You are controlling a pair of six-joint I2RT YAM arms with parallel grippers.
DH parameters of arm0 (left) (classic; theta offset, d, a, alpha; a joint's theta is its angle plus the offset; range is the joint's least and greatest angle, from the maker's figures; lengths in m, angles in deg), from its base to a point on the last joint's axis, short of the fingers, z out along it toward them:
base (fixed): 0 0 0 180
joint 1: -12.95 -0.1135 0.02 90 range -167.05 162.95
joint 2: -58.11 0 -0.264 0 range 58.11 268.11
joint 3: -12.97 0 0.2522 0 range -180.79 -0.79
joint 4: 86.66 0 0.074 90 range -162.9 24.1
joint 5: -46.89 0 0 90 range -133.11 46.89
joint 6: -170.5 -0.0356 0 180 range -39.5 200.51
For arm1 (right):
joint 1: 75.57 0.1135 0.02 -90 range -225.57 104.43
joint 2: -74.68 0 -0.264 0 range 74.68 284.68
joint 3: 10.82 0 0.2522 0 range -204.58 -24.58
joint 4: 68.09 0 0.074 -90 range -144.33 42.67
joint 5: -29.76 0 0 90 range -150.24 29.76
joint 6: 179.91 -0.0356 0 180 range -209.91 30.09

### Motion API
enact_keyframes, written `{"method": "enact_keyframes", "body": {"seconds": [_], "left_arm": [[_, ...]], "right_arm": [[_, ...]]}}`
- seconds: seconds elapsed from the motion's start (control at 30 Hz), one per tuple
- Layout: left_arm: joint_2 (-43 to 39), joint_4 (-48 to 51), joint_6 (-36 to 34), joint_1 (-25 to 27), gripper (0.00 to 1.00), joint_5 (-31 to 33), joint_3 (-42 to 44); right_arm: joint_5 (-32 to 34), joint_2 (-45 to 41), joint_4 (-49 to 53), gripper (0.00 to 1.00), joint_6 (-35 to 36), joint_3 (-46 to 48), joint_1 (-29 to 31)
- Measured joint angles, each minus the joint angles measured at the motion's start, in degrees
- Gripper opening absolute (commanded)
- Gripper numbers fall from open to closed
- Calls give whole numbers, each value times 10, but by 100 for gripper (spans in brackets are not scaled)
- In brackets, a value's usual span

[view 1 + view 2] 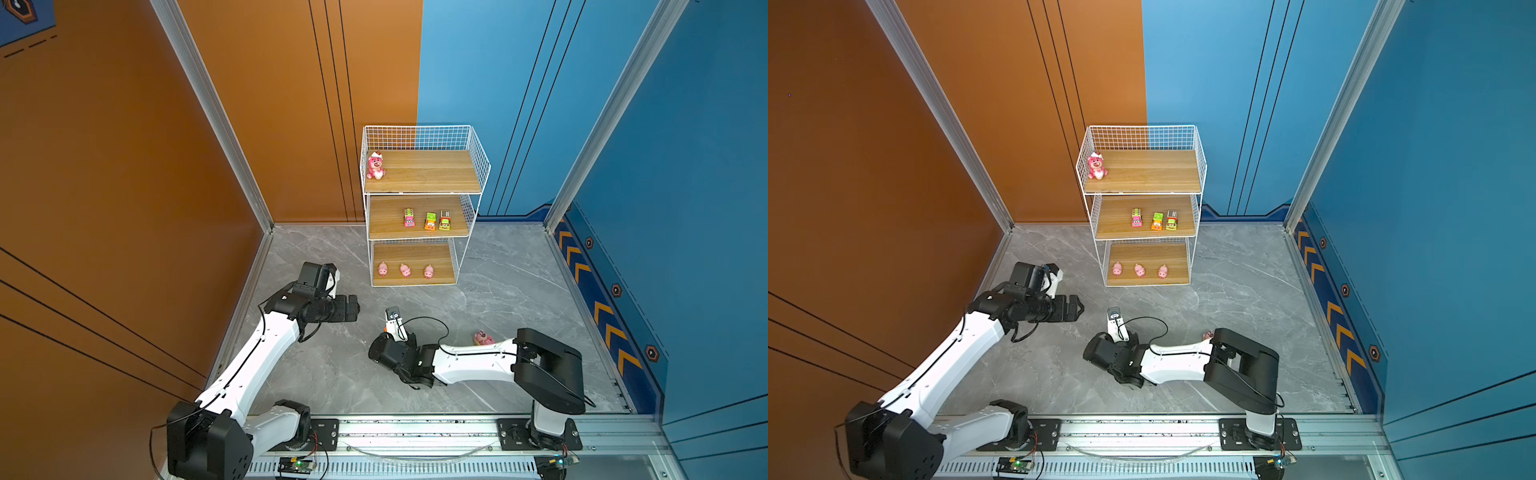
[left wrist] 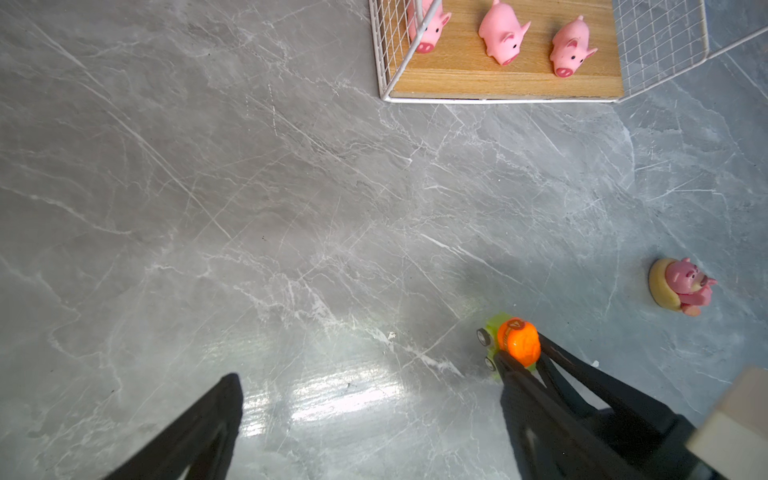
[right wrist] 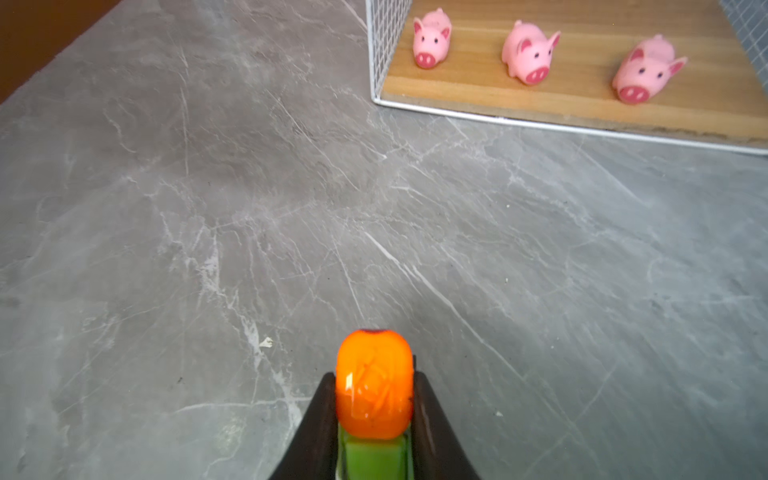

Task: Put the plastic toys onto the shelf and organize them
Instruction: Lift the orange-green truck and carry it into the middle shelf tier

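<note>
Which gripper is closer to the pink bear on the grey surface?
Right. The right gripper, shut on a toy car, sits left of the bear in a top view; the open left gripper is farther left.

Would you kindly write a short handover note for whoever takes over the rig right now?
Left gripper: open, empty, hovering over the table.
Right gripper: shut on a green-and-orange toy car, low over the table.
Done: three pigs on the bottom board of the shelf, three cars on the middle, a pink bear on top.
Left: shelve the held car, then the second bear lying by the right arm.
</note>
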Motion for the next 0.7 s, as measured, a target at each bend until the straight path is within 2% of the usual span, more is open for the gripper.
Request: {"method": "enact_keyframes", "body": {"seconds": [0.33, 0.7], "left_arm": [[-17, -12, 4, -22, 98, -29, 10], [-20, -25, 9, -32, 98, -50, 14]], "right_arm": [[-1, -82, 41, 20, 88, -96, -76], [-13, -55, 66, 21, 170, -243, -138]]}}
